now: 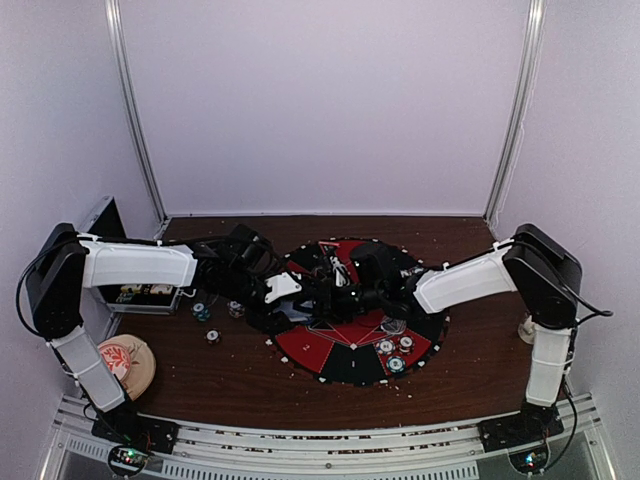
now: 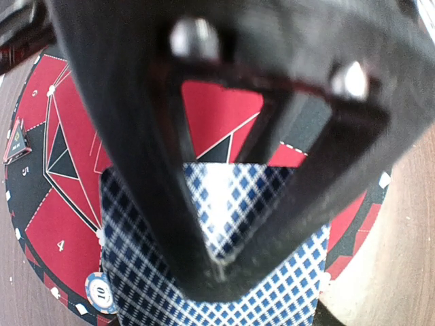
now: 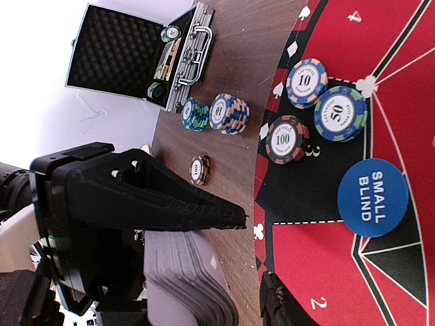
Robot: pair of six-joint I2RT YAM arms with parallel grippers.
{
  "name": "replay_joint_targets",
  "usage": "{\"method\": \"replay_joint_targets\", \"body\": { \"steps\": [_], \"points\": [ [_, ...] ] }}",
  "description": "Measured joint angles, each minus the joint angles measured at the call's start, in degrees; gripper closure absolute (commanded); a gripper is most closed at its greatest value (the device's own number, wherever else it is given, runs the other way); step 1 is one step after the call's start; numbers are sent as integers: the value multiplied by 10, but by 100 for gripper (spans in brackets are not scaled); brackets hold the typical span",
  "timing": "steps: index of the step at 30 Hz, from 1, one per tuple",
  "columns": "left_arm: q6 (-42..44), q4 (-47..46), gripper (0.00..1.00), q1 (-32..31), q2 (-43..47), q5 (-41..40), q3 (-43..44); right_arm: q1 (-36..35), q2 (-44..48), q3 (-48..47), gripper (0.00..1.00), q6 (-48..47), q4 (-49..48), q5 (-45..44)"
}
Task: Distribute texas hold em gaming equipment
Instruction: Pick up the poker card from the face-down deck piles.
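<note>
Left pincer point(image 2: 219, 272): only its fingertips showed in its own camera; its fingers were clamped shut on the cards point(image 2: 272, 299).
Cards: one thick pile, blue-checked back facing up, held over the left part of the mat point(image 1: 320, 352).
Right pincer point(image 1: 348, 290): over the middle of the mat, right up by the left pincer and the cards; that spot was too dark and crowded, so I cannot tell if it was open or closed.
Mat: round, red and black, flat on the brown desk point(image 1: 240, 375).
Chips point(image 3: 306, 83): three lay flat and close together near the mat's rim, marked 10, 50 and 100.
Button point(image 3: 372, 197): blue and round, with the words SMALL BLIND; it lay flat on the mat, near the 50 chip but not touching it.
Stacks point(image 3: 228, 112): two small piles of chips stood side by side on the desk, off the mat; one lone chip point(image 3: 200, 169) lay between them and the cards.
Case point(image 3: 122, 54): metal, open with its lid up, at the left edge of the desk, well apart from the mat; a few chips sat inside.
</note>
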State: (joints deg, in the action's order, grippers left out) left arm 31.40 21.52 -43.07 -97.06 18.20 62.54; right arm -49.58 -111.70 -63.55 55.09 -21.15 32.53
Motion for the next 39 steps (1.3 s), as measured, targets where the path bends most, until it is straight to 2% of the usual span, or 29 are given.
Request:
{"method": "replay_joint_targets", "body": {
  "steps": [7,19,24,32,39],
  "points": [
    [0,0,47,0,0,0,0,5,30,10,64,-3,3,-2],
    [0,0,46,0,0,0,0,5,51,21,86,-7,7,-5],
    [0,0,46,0,0,-1,0,5,52,32,100,-6,1,-3],
    [0,0,47,0,0,0,0,7,62,41,100,-9,-1,-6],
    [2,-2,47,12,1,1,-6,25,121,82,100,-14,5,-11]
  ]
}}
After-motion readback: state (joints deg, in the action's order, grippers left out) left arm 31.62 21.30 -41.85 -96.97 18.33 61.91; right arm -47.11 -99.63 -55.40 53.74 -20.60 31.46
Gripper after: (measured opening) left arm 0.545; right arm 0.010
